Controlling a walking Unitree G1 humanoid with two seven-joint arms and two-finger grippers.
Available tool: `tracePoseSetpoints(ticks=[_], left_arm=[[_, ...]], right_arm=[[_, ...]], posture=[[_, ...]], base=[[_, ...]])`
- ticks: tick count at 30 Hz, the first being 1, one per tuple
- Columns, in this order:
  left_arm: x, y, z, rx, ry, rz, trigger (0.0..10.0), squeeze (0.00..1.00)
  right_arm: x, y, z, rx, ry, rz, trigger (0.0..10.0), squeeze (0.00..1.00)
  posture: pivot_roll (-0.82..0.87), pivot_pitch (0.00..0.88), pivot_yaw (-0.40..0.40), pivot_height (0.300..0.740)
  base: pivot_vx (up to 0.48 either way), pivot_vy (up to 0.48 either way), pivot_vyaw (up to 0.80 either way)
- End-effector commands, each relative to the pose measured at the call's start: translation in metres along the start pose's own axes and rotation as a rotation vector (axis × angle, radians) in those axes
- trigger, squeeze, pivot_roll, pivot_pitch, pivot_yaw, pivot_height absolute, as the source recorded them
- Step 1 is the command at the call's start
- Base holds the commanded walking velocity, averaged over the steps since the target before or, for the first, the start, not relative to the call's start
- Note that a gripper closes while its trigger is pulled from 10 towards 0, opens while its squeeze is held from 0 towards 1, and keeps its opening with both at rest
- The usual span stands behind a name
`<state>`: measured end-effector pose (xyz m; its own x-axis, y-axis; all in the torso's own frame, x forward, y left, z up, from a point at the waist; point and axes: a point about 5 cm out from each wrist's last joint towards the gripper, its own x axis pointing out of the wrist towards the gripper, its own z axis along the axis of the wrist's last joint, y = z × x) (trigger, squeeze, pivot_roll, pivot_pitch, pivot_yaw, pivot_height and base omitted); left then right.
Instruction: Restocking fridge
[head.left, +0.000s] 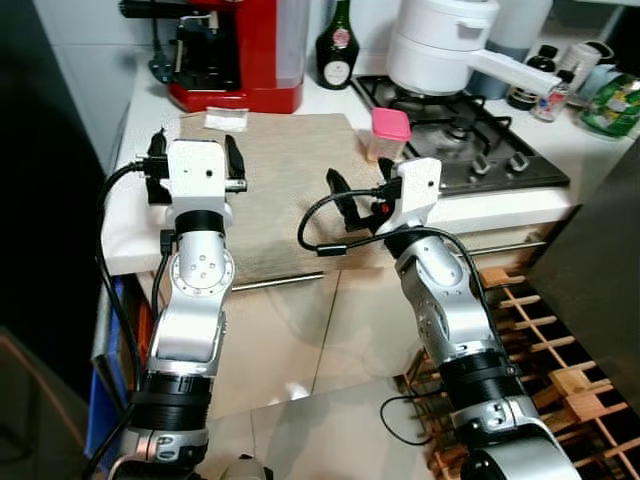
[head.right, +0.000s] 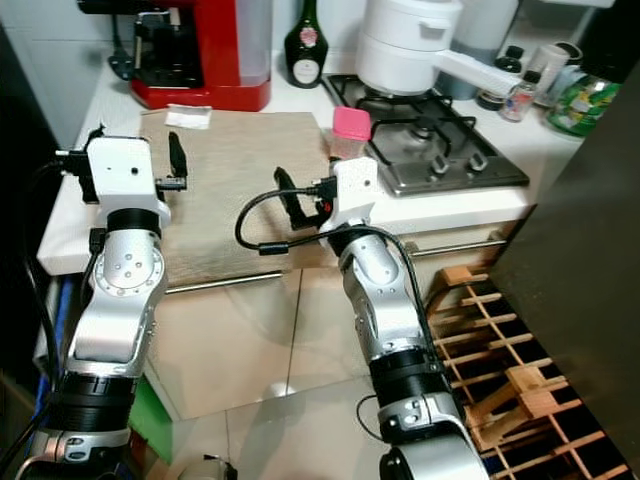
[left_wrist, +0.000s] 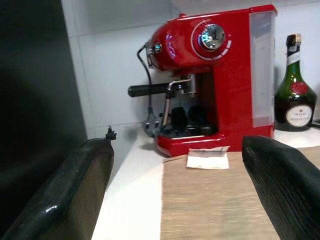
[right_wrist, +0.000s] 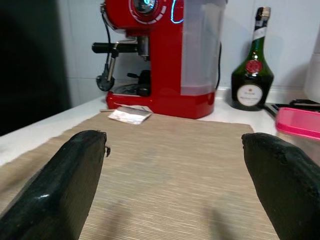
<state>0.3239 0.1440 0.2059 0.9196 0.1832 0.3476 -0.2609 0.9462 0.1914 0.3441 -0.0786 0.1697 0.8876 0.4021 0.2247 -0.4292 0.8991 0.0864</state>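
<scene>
A small clear container with a pink lid (head.left: 388, 133) stands on the white counter (head.left: 130, 225), at the right edge of a beige mat (head.left: 285, 170) and beside the hob. A dark green bottle (head.left: 338, 45) stands at the back wall. My left gripper (head.left: 195, 142) hovers over the mat's left edge, open, with nothing between its fingers (left_wrist: 75, 190). My right gripper (head.left: 362, 188) is held over the mat's front right part, just short of the pink-lidded container (right_wrist: 299, 122), also open and empty.
A red coffee machine (head.left: 235, 50) stands at the back left with a small white packet (head.left: 226, 118) before it. A white pot (head.left: 440, 45) sits on the gas hob (head.left: 470, 140). Jars crowd the far right. A dark panel (head.left: 600, 250) and a wooden rack (head.left: 530, 330) lie right of the cabinet.
</scene>
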Motion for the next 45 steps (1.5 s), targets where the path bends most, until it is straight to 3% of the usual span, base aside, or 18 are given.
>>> tracePoseSetpoints(ticks=[1, 10, 16, 20, 32, 40, 45], left_arm=[[0.001, -0.01, 0.001, 0.007, 0.003, -0.046, 10.0, 0.0], [0.002, -0.019, 0.004, -0.096, -0.01, -0.126, 10.0, 0.0], [0.002, -0.024, 0.014, -0.128, -0.066, -0.17, 10.0, 0.0], [0.003, -0.022, 0.013, -0.135, -0.059, -0.16, 10.0, 0.0], [0.002, -0.02, 0.012, -0.168, -0.043, -0.125, 10.0, 0.0], [0.005, -0.007, 0.015, -0.163, -0.062, -0.01, 10.0, 0.0], [0.004, -0.006, 0.017, -0.151, -0.068, -0.028, 10.0, 0.0]], right_arm=[[-0.001, -0.007, 0.006, -0.013, -0.024, -0.038, 10.0, 0.07], [-0.003, -0.018, 0.015, -0.053, -0.041, -0.089, 10.0, 0.08], [-0.003, -0.026, 0.023, -0.16, -0.074, -0.126, 10.0, 0.08], [-0.002, -0.024, 0.019, -0.112, -0.054, -0.137, 10.0, 0.05], [-0.001, -0.021, 0.019, -0.126, -0.049, -0.107, 10.0, 0.09], [0.002, -0.019, 0.024, -0.121, -0.052, -0.086, 10.0, 0.05], [0.016, -0.03, 0.029, -0.171, -0.024, -0.107, 10.0, 0.04]], posture=[[0.03, 0.0, -0.029, 0.74], [0.01, 0.0, -0.034, 0.74], [0.0, 0.0, -0.03, 0.74], [0.0, 0.0, -0.03, 0.74], [0.0, 0.0, -0.04, 0.74], [0.0, 0.0, -0.039, 0.74], [0.01, 0.013, -0.037, 0.74]], base=[[0.0, 0.0, 0.0], [0.154, 0.0, -0.52], [0.463, 0.0, -0.69], [0.462, 0.0, 0.0], [0.437, 0.087, 0.28], [0.228, 0.194, 0.06], [0.0, 0.0, 0.0]])
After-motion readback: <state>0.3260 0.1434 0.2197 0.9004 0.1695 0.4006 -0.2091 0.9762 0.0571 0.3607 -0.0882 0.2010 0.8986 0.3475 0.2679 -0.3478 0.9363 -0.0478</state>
